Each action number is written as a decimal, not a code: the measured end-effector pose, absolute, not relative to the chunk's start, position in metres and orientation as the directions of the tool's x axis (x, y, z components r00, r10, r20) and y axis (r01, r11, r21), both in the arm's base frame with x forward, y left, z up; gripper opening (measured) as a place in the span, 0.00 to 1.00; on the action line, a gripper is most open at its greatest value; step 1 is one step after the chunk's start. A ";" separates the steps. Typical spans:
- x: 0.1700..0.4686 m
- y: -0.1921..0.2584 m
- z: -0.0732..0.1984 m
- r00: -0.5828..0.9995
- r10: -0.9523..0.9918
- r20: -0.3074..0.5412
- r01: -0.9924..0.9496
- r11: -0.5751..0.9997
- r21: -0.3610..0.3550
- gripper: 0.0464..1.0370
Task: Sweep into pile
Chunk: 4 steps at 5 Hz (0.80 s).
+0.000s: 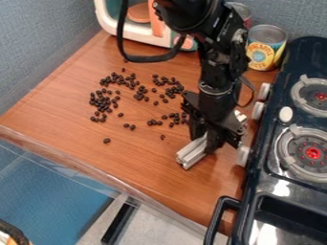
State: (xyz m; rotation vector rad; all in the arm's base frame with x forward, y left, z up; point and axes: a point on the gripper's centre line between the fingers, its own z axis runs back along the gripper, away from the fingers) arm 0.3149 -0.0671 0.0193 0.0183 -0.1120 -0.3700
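Beans are scattered across the left and middle of the desk, small, dark, rounded and smooth, gathered in loose clusters with a few strays set apart. The desk is finished in warm brown wood grain, its front edge bordered by a clear strip. To the right of the beans, a pale, grooved bar of squared section is gripped between the black fingers of the end effector, its near end laid low by the desk surface. Farther right, a glossy black stove is fitted with pale knobs and round grey burners with red centres. Behind, a metal can with a colourful label is stood near a rounded white toy appliance, backed by a blue-grey textured wall.
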 end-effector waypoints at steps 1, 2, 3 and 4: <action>0.320 -0.064 0.019 0.930 -0.351 0.105 0.348 0.936 0.043 0.32; 0.320 -0.063 0.018 0.931 -0.351 0.101 0.348 0.936 0.044 0.32; 0.323 -0.055 0.018 0.938 -0.330 0.104 0.328 0.944 0.039 0.32; 0.326 -0.036 0.018 0.953 -0.283 0.106 0.281 0.959 0.038 0.32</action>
